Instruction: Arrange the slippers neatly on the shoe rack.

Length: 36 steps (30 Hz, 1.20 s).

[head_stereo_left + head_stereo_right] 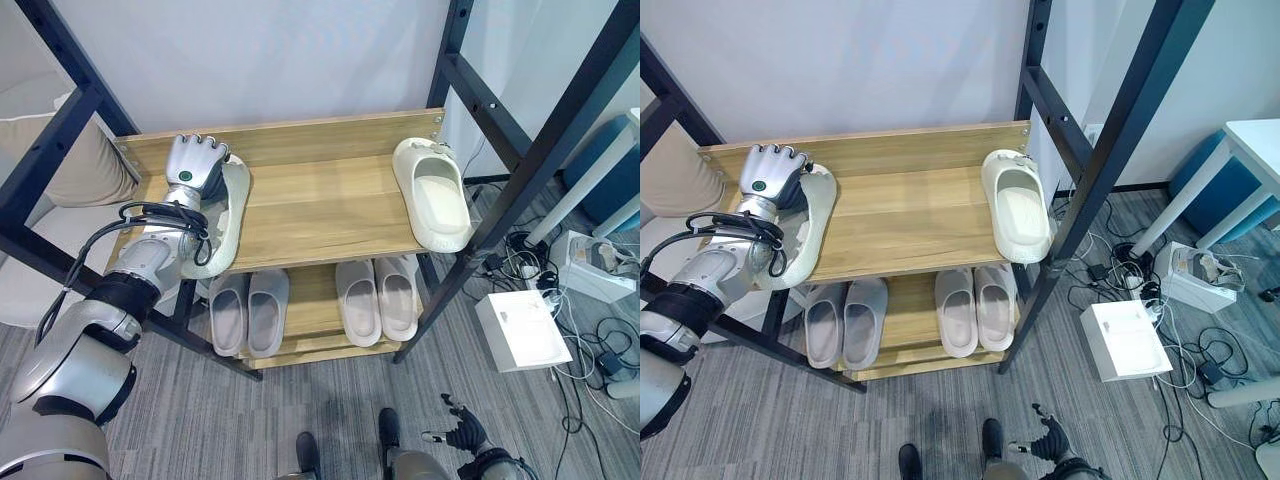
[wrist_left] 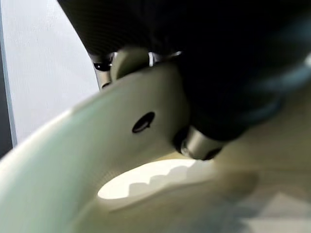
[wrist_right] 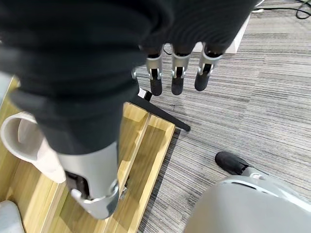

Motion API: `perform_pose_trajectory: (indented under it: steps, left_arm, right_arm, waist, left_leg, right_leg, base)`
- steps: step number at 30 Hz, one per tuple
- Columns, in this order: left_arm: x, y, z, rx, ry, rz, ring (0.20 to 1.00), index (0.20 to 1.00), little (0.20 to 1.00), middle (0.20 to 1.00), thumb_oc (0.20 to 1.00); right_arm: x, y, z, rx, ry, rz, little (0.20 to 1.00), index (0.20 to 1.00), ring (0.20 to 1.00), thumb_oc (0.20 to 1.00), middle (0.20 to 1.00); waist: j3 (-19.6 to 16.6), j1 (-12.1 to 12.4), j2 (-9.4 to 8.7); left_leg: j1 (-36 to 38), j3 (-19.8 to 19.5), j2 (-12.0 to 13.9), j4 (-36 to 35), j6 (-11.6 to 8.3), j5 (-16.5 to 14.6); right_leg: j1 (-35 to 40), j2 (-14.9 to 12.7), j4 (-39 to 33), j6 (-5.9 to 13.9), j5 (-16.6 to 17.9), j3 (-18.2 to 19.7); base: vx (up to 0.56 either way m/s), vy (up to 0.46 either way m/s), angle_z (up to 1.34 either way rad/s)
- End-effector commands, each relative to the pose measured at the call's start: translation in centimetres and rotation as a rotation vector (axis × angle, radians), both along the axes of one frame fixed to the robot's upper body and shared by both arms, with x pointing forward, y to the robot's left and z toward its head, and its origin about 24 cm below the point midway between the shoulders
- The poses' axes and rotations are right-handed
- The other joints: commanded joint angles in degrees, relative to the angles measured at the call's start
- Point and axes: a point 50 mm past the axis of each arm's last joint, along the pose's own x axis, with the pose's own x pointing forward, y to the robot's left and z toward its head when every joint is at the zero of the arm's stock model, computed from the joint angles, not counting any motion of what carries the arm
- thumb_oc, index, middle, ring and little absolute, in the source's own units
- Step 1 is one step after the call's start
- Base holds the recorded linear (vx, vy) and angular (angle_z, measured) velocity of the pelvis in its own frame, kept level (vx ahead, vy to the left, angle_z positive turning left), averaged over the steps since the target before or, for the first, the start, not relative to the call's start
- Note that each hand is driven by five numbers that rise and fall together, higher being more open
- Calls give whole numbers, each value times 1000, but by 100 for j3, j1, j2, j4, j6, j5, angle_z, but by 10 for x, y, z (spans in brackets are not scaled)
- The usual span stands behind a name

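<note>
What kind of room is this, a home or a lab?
Probably a lab or test space: a wooden shoe rack stands inside a black metal frame, on grey office carpet with loose cables and white boxes.

A lab or office test bay: grey carpet tiles (image 1: 250, 420), a black metal frame (image 1: 545, 150) around the wooden shoe rack (image 1: 320, 205), and white electronics boxes (image 1: 522, 330) amid tangled cables (image 1: 585, 350).

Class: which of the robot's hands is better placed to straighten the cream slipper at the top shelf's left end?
Left: the left hand already rests on that slipper; the right hand hangs low above the floor.
</note>
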Motion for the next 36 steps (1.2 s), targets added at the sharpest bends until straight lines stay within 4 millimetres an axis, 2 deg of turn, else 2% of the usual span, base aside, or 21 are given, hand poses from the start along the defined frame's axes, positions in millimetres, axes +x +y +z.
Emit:
perform_pose_trajectory:
  steps: [1, 2, 3, 7, 10, 14, 17, 19, 24, 25, 30, 36]
  left_arm:
    - [-2, -20, 62, 15, -209, -90, 200, 200, 200, 200, 200]
    - [-3, -27, 64, 13, -218, -120, 200, 200, 200, 200, 200]
    - [-5, -43, 68, 14, -229, -187, 200, 200, 200, 200, 200]
    - [-5, -76, 79, 6, -227, -308, 200, 200, 200, 200, 200]
    - [-3, -94, 82, 12, -217, -361, 200, 200, 200, 200, 200]
    - [5, -103, 78, 7, -185, -366, 200, 200, 200, 200, 200]
    - [8, -106, 77, 14, -168, -363, 200, 200, 200, 200, 200]
    - [16, -106, 66, 18, -126, -327, 200, 200, 200, 200, 200]
    - [22, -104, 60, 44, -107, -285, 200, 200, 200, 200, 200]
    - [29, -102, 49, 51, -71, -236, 200, 200, 200, 200, 200]
    - [41, -90, 30, 54, -1, -113, 200, 200, 200, 200, 200]
    - [47, -91, 29, -26, 11, -55, 200, 200, 200, 200, 200]
  right_arm:
    - [24, 8, 15, 43, -120, -4, 1000, 1000, 1000, 1000, 1000]
    - [27, 8, 15, 41, -120, -3, 1000, 1000, 1000, 1000, 1000]
    - [32, 10, 16, 40, -124, 4, 1000, 1000, 1000, 1000, 1000]
    - [43, 8, 19, 34, -133, -10, 1000, 1000, 1000, 1000, 1000]
    - [46, 7, 18, 29, -129, -17, 1000, 1000, 1000, 1000, 1000]
    - [44, 2, 17, 22, -124, -39, 1000, 1000, 1000, 1000, 1000]
    - [41, -1, 16, 21, -118, -58, 1000, 1000, 1000, 1000, 1000]
    - [36, -5, 14, 18, -110, -89, 1000, 1000, 1000, 1000, 1000]
    - [33, -8, 14, 15, -116, -110, 1000, 1000, 1000, 1000, 1000]
    - [36, -10, 15, 12, -128, -125, 1000, 1000, 1000, 1000, 1000]
    - [40, -13, 18, 2, -147, -140, 1000, 1000, 1000, 1000, 1000]
    - [37, -11, 16, 7, -137, -134, 1000, 1000, 1000, 1000, 1000]
  waist:
    - [232, -12, 71]
    - [219, 2, 82]
    - [202, 17, 112]
    - [151, 16, 179]
    - [129, -14, 223]
    - [119, -115, 279]
    - [116, -157, 311]
    - [139, -304, 364]
    - [144, -388, 422]
    - [170, -457, 456]
    - [193, -600, 508]
    - [192, -685, 529]
  left_leg:
    - [454, -194, 90, -4, -205, -411]
    - [461, -210, 85, -4, -204, -411]
    - [490, -243, 86, -4, -204, -408]
    - [553, -270, 84, -4, -208, -400]
    - [583, -252, 92, -4, -212, -393]
    - [609, -164, 126, -4, -218, -374]
    - [608, -99, 139, -4, -221, -373]
    - [600, 14, 162, -4, -223, -381]
    - [594, 91, 170, -4, -231, -389]
    - [567, 139, 178, -4, -238, -383]
    - [513, 234, 193, -4, -252, -373]
    - [552, 274, 205, -4, -259, -391]
  right_leg:
    - [557, -202, 4, 644, -491, -271]
    - [582, -202, 4, 638, -501, -288]
    - [631, -207, 4, 632, -516, -321]
    - [723, -193, 4, 612, -546, -352]
    - [746, -183, 4, 603, -548, -339]
    - [715, -162, 4, 596, -534, -274]
    - [670, -146, 4, 596, -520, -204]
    - [582, -123, 4, 590, -501, -96]
    - [518, -106, 4, 591, -494, -16]
    - [439, -100, 4, 594, -483, 42]
    - [321, -74, 4, 588, -458, 153]
    - [332, -61, 4, 569, -485, 178]
  base:
    - [-6, -15, 8]
    - [-10, -28, 12]
    - [-15, -31, 8]
    - [-13, -32, 7]
    - [-1, -8, 2]
    - [2, -16, -1]
    - [13, -18, -18]
    - [22, -23, -18]
    - [24, -5, -19]
    - [9, 4, -9]
    - [16, -2, -17]
    - [24, -8, -10]
